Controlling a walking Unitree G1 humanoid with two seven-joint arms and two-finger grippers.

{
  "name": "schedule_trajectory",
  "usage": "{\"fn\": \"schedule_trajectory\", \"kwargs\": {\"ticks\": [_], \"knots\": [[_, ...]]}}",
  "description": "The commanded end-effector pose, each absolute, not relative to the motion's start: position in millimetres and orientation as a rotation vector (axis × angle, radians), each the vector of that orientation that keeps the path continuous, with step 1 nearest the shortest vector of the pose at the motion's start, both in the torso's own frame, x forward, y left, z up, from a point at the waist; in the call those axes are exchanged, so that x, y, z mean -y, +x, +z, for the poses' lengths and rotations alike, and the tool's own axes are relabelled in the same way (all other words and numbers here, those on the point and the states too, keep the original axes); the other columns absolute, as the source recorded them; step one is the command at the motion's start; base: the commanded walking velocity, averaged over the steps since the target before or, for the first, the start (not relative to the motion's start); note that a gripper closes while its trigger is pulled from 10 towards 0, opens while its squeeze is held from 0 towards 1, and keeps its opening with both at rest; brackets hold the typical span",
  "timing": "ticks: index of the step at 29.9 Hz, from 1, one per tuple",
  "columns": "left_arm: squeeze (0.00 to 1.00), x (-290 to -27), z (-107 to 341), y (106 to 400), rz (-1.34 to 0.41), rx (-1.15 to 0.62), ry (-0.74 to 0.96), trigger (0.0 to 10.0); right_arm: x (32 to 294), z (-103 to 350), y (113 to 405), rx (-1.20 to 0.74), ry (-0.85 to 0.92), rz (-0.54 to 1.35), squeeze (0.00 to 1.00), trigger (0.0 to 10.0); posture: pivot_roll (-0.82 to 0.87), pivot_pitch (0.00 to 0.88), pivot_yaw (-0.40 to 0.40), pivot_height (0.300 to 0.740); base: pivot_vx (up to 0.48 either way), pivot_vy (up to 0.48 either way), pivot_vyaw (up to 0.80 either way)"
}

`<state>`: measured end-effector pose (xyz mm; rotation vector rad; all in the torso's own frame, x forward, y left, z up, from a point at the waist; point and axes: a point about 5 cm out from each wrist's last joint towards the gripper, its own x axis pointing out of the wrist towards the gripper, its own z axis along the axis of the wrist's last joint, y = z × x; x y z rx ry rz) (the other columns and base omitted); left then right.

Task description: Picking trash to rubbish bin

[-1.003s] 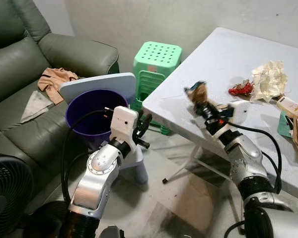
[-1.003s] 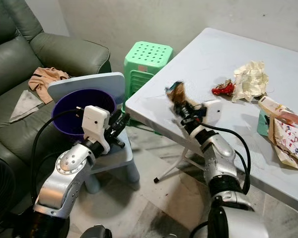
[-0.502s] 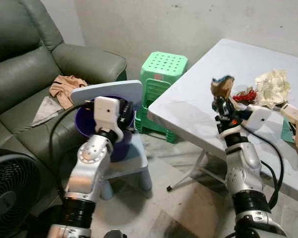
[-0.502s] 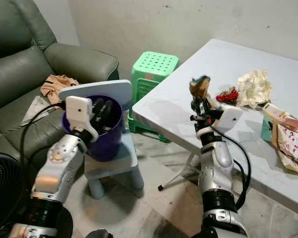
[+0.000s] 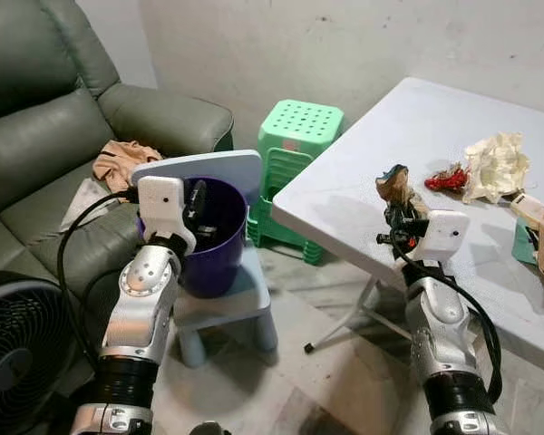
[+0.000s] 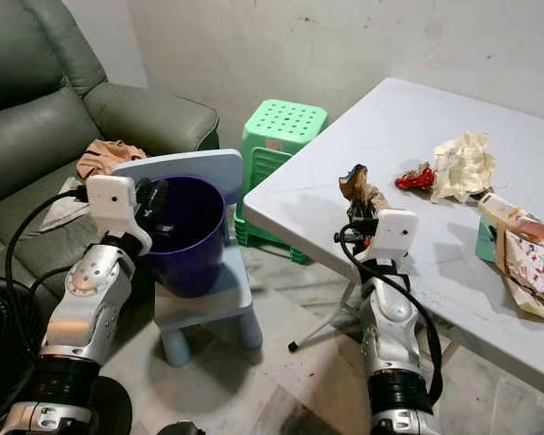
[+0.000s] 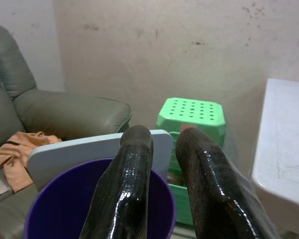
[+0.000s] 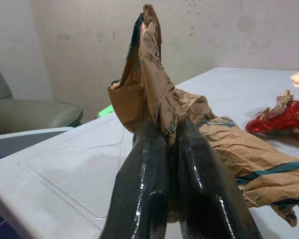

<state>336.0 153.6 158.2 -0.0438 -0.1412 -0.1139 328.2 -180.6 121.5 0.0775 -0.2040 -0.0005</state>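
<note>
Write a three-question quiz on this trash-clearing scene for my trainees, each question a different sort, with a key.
1. True or false: the right claw is shut on the brown paper wrapper.
2. The purple bin stands on: A) the sofa B) a small blue chair C) the white table
3. Fill in: the left claw hovers over the ____ with nothing between its fingers.

Key: 1 true; 2 B; 3 bin

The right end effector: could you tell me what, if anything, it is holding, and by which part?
The right end effector pinches a crumpled brown paper wrapper near its middle.
</note>
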Motion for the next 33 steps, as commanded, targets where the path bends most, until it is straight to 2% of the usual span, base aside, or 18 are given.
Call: {"fn": "schedule_trajectory", "kwargs": {"ticks": [1, 20, 33], "knots": [[0.0, -158.1, 154.0, 335.6, -0.098, 0.129, -0.052, 10.0, 178.4, 124.0, 326.8, 0.211, 0.065, -0.005, 0.0, 10.0, 0.14, 0.0, -0.009, 0.715, 0.0, 0.0, 0.0], [0.0, -157.7, 148.4, 343.5, -0.12, 0.112, -0.04, 10.0, 177.3, 118.8, 318.7, 0.16, -0.018, -0.027, 0.0, 10.0, 0.1, 0.0, 0.01, 0.715, 0.0, 0.0, 0.0], [0.0, -154.9, 146.1, 343.2, -0.125, 0.098, -0.03, 10.0, 174.7, 116.5, 321.1, 0.132, -0.023, -0.006, 0.0, 10.0, 0.13, 0.0, -0.003, 0.715, 0.0, 0.0, 0.78]]}}
